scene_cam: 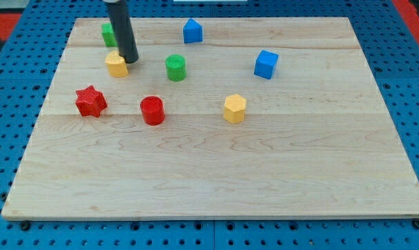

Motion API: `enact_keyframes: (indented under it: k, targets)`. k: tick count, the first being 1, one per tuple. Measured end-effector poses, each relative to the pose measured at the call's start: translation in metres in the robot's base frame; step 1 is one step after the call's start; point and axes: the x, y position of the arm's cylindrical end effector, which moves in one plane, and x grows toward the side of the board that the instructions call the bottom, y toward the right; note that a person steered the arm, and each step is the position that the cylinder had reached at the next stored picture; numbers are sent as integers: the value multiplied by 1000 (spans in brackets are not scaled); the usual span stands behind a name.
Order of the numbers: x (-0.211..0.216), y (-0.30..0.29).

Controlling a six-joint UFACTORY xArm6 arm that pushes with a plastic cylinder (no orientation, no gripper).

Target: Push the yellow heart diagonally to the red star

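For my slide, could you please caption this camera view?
My tip touches the yellow heart block, up-right of the red star block, on the wooden board.

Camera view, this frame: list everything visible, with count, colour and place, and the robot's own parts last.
wooden board: 1, pale wood, fills most of the view.
pegboard: 1, blue, perforated, under and around the board.
yellow heart: 1, yellow, upper left.
red star: 1, red, left side, below and left of the heart.
red cylinder: 1, red, right of the star.
green cylinder: 1, green, upper middle.
green block: 1, green, top left, partly hidden by the rod; shape unclear.
blue block: 1, blue, top centre.
blue cube: 1, blue, upper right.
yellow hexagonal block: 1, yellow, centre.
rod: 1, dark; my tip sits at the heart's upper right edge.
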Motion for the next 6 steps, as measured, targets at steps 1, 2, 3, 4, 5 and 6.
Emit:
enact_keyframes:
  k: [1,2,3,4,5,6]
  targets:
    - [4,1]
    - [23,-9]
    - [16,-11]
    - [52,21]
    - [50,-18]
    - [27,-37]
